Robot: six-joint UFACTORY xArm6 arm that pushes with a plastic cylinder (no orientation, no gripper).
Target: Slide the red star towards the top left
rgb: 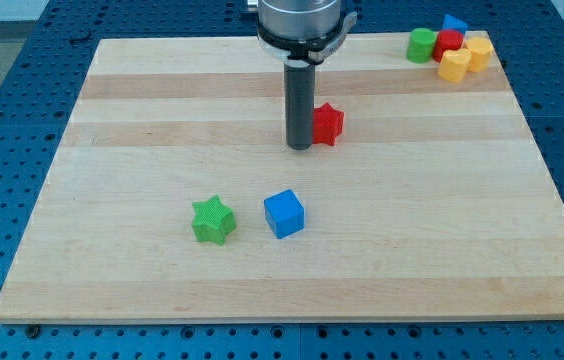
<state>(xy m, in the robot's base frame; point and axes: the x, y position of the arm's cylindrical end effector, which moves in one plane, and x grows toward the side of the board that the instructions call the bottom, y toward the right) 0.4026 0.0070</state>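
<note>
The red star (pixel 329 123) lies on the wooden board (pixel 142 100), a little above and right of the middle. My tip (pixel 299 146) stands right against the star's left side, partly hiding it. The rod comes down from the view's top centre. A green star (pixel 213 220) and a blue cube (pixel 284 213) lie side by side below, left of the middle.
A cluster sits at the board's top right corner: a green block (pixel 422 45), a red block (pixel 449 43), a blue block (pixel 454 23) and two yellow blocks (pixel 454 66) (pixel 478 50). Blue perforated table surrounds the board.
</note>
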